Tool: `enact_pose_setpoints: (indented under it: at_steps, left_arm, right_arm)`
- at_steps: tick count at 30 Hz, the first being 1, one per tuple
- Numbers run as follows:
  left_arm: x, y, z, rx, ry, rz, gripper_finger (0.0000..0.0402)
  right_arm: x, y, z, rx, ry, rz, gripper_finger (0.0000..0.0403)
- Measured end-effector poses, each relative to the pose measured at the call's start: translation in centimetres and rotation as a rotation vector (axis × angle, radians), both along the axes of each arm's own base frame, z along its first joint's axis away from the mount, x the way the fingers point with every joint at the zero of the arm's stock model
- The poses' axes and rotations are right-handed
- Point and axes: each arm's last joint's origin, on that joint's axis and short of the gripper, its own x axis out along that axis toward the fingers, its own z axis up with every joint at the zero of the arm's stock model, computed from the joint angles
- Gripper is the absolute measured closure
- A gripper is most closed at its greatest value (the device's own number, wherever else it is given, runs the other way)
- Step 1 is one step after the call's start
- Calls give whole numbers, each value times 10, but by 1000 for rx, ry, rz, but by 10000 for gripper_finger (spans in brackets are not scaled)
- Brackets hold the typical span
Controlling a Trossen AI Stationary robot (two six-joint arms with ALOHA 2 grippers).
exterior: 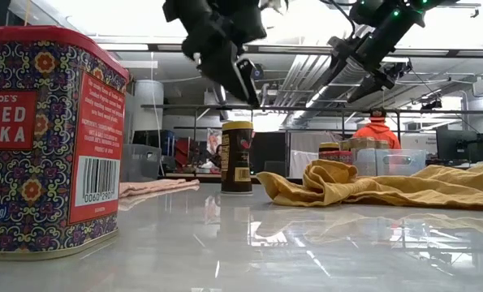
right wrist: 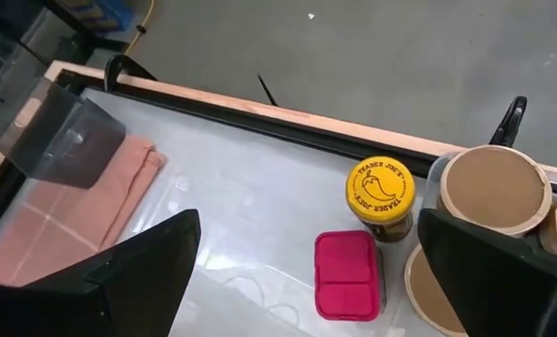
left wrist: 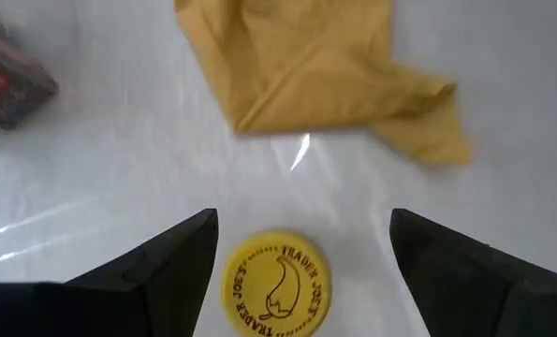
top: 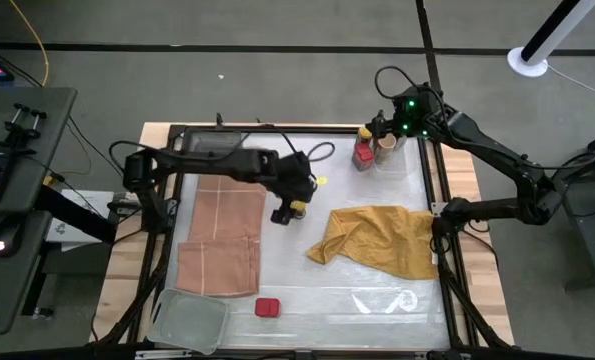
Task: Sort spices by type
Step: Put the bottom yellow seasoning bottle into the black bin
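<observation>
A yellow-capped jar (top: 299, 209) stands upright on its base mid-table. My left gripper (left wrist: 301, 253) hovers open just above it, a finger to either side of the yellow cap (left wrist: 276, 285), touching nothing; the low view shows the fingers (exterior: 239, 77) clear of the jar (exterior: 237, 158). At the far right another yellow-capped jar (right wrist: 381, 192), a red tin (right wrist: 348, 276) and tan-topped jars (right wrist: 495, 187) stand together, and my right gripper (right wrist: 306, 262) waits open above them. A second red tin (top: 267, 308) lies near the front edge.
A crumpled mustard-yellow cloth (top: 377, 240) lies to the right of the middle jar. A pink cloth (top: 222, 235) lies at the left, with a clear tray (top: 189, 320) at the near left corner and a clear container (top: 212, 145) at the far left.
</observation>
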Motion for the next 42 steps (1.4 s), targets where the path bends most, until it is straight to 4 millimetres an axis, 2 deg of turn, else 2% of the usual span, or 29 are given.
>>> enact_pose_setpoints:
  at_steps: [6,11,33,38,42]
  left_arm:
    - [1,0,-7,103,46,-17,98]
    - [-2,4,-9,93,65,-56,98]
    - [8,11,-50,95,147,-117,100]
    - [9,12,-52,92,146,-113,124]
    - [9,12,-51,97,142,-125,180]
  right_arm:
    - [-1,1,-1,0,17,11,7]
    - [-1,1,-1,1,18,11,7]
    - [1,1,-1,36,-21,-29,7]
    - [5,5,-1,32,-19,-15,7]
    - [7,7,0,30,-19,-3,7]
